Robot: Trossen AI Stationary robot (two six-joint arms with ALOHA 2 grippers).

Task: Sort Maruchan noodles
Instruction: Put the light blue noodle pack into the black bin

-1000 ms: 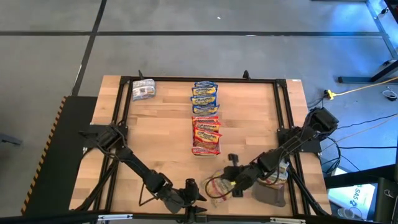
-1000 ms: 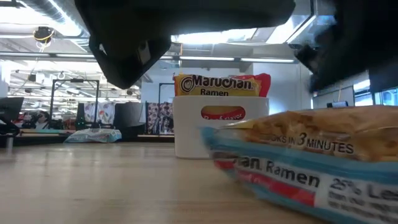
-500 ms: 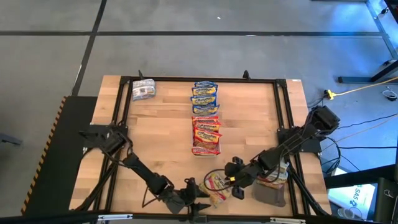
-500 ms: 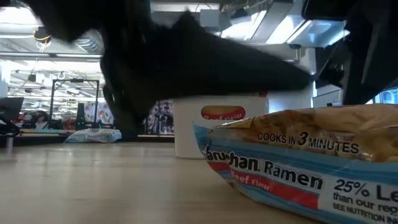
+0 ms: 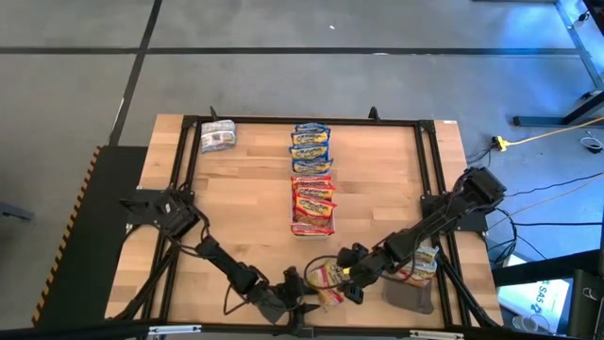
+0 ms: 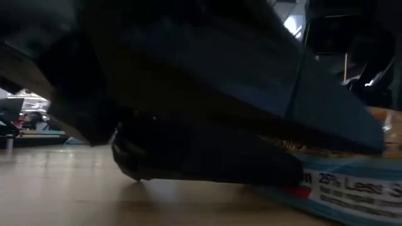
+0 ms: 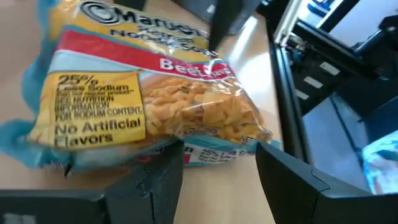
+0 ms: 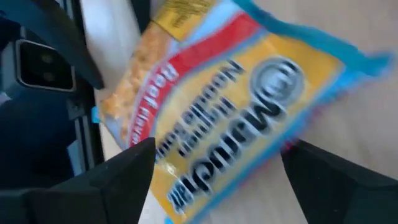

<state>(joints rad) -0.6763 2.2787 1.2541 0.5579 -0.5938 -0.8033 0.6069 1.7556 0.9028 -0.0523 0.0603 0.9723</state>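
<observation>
A blue-and-yellow noodle packet with a red band (image 5: pixel 326 277) (image 7: pixel 143 106) (image 8: pixel 217 99) lies flat on the table near its front edge. My left gripper (image 5: pixel 300 298) (image 7: pixel 217 180) is open right beside it, and the packet's near edge shows just ahead of the gap between the fingers. My right gripper (image 5: pixel 348 283) (image 8: pixel 214 186) is open wide on the packet's other side, with the packet in front of its fingers. I cannot tell whether either gripper touches it. In the low view a dark arm hides all but a strip of the packet (image 6: pixel 352 188).
Blue-yellow packets (image 5: pixel 310 146) lie in a row at the far middle, and red-orange ones (image 5: pixel 312 203) sit nearer. A silver-grey packet (image 5: pixel 218 138) is at the far left. A dark grey tray (image 5: pixel 411 297) with a packet (image 5: pixel 425 260) is at the near right.
My right gripper has opened wide and let go of the blue-and-yellow packet, which now lies on the table. The left arm has moved in toward the packet and now fills most of the low view.
</observation>
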